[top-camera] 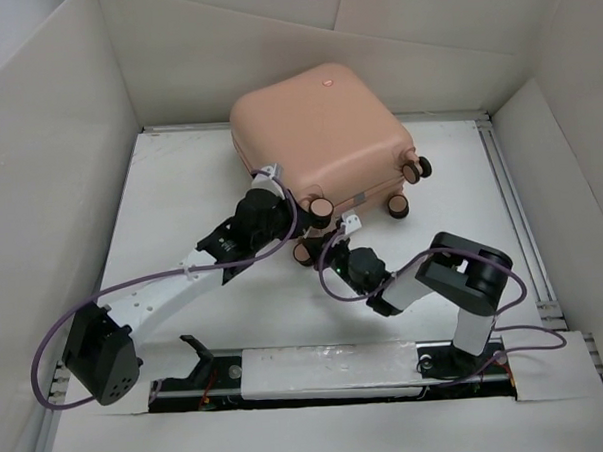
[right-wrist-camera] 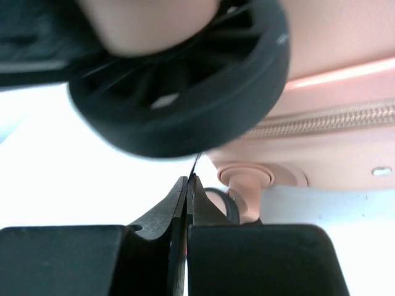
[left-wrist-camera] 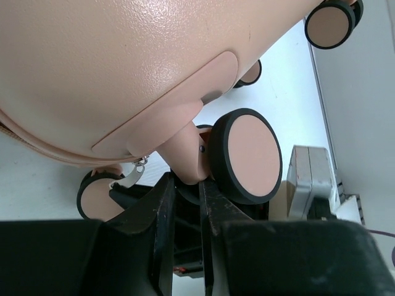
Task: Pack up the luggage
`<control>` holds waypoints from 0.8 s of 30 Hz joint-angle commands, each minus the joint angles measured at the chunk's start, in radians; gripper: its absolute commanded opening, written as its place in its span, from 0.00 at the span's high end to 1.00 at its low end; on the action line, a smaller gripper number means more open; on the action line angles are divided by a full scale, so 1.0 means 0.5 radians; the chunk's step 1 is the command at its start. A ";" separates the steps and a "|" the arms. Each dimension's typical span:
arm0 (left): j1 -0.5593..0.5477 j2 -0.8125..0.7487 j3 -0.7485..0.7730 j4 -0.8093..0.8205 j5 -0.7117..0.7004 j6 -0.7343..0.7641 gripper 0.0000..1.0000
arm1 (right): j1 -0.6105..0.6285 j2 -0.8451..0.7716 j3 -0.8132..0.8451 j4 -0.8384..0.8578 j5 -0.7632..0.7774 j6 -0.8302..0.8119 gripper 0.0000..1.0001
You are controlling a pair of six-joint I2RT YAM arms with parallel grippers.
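While peach-pink hard-shell suitcase (top-camera: 322, 125) lies flat on white table (top-camera: 181, 211), wheel end facing me: left gripper (left-wrist-camera: 185, 182) narrow at that end's caster stem (left-wrist-camera: 182, 151), hold unclear to me. Right gripper (right-wrist-camera: 187, 182) pressed together beneath neighbouring black-rimmed caster (right-wrist-camera: 179, 80). Left nearer.

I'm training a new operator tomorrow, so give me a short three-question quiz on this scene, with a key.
1. True or false: the luggage lies on the table with its shell closed.
2. The right claw is: A) wide open, B) shut, C) out of every view.
3. Fill in: the caster wheels have pink faces and ___ rims.
Key: 1 true; 2 B; 3 black.
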 commanded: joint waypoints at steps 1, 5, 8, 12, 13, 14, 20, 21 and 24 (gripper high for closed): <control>0.098 0.013 0.132 0.271 -0.001 0.032 1.00 | 0.160 -0.088 -0.019 0.793 0.017 -0.078 1.00; 0.098 0.040 0.153 0.271 0.054 0.032 1.00 | 0.264 -0.066 0.078 0.616 0.017 -0.142 1.00; 0.098 0.120 0.278 0.253 0.216 0.032 1.00 | 0.378 0.010 0.317 0.315 0.048 -0.276 1.00; 0.117 0.163 0.469 0.152 0.462 0.013 1.00 | 0.396 0.090 0.459 0.278 0.024 -0.299 1.00; 0.117 0.163 0.496 0.151 0.499 0.013 1.00 | 0.396 0.090 0.499 0.278 0.005 -0.299 1.00; 0.117 0.145 0.515 0.151 0.539 -0.017 1.00 | 0.396 0.130 0.529 0.278 -0.013 -0.299 1.00; 0.117 0.059 0.561 0.198 0.727 -0.113 1.00 | 0.455 0.146 0.556 0.277 0.158 -0.299 1.00; 0.135 0.022 0.561 0.161 0.678 -0.088 1.00 | 0.473 0.060 0.460 0.329 0.240 -0.299 0.96; 0.135 -0.131 0.543 0.072 0.457 -0.015 0.96 | 0.473 -0.154 0.064 0.410 0.569 -0.191 0.72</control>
